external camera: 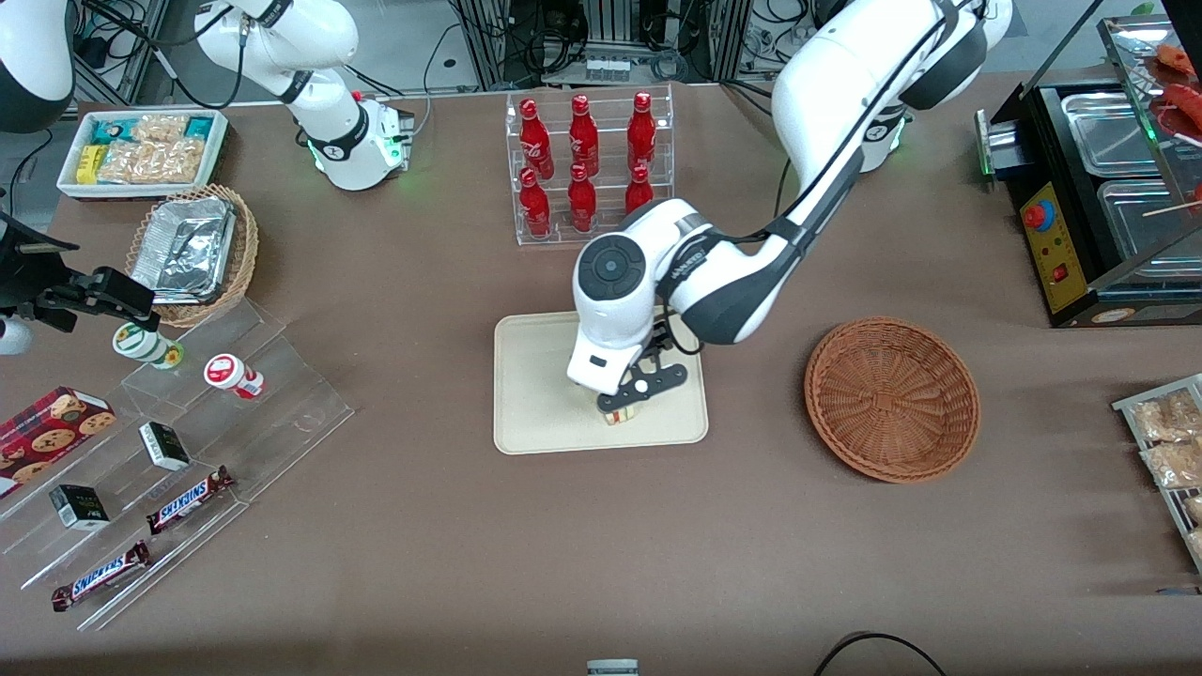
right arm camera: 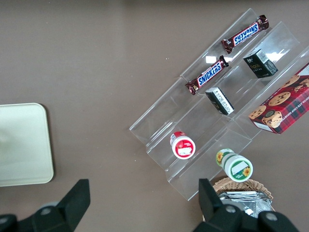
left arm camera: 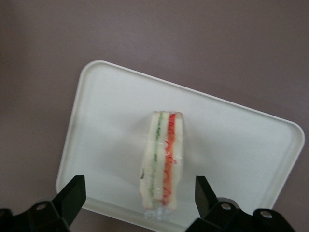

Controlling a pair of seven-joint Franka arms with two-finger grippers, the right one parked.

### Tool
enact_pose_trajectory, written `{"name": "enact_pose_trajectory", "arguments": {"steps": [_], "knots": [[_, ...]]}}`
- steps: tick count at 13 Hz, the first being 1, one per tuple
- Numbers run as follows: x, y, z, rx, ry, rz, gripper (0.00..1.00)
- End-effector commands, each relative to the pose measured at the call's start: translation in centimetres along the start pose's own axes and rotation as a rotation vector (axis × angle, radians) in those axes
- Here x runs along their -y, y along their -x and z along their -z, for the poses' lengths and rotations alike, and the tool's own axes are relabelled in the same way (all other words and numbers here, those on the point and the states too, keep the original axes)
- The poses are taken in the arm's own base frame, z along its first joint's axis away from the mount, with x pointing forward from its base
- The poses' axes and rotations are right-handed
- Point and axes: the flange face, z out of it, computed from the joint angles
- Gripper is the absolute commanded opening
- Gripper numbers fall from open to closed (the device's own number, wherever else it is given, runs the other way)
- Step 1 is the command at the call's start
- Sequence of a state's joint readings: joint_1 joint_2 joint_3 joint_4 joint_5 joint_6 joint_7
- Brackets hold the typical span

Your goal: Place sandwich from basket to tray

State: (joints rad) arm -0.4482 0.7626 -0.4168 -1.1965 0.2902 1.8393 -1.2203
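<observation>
The sandwich point(external camera: 620, 411) point(left arm camera: 163, 159), a pale bread wedge with red and green filling stripes, stands on its edge on the cream tray point(external camera: 535, 394) point(left arm camera: 106, 125), near the tray's middle. My left gripper point(external camera: 631, 394) point(left arm camera: 139, 186) hangs well above it, open, both black fingers high over the sandwich. The reddish-brown wicker basket point(external camera: 892, 399) sits beside the tray toward the working arm's end of the table and holds nothing.
A clear rack of red bottles point(external camera: 587, 160) stands farther from the front camera than the tray. Toward the parked arm's end lie clear stepped shelves with snack bars point(external camera: 188, 498), a tan basket with foil containers point(external camera: 192, 249) and a white snack box point(external camera: 141, 150). A black food warmer point(external camera: 1108, 188) stands at the working arm's end.
</observation>
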Motion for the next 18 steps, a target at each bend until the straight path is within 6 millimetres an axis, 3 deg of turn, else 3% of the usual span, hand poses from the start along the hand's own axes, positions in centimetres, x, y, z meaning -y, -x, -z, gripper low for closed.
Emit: {"name": "enact_pose_trajectory", "arguments": {"steps": [1,4,8,11,14,16,18], "knots": [[3.8,-3.2,2.6,-0.009,-0.037,0.004,1.00],[9.7,-5.6,5.2,0.025,-0.034,-0.111,1.00],[18.2,-9.6,6.7,0.057,-0.046,-0.212,1.00],[23.2,-11.3,8.5,0.074,-0.031,-0.281,1.00],[27.2,-11.5,10.1,0.070,-0.057,-0.312,1.00],[31.3,-12.0,11.8,0.104,-0.054,-0.346,1.00],[33.9,-11.6,14.2,0.117,-0.031,-0.375,1.00]]}}
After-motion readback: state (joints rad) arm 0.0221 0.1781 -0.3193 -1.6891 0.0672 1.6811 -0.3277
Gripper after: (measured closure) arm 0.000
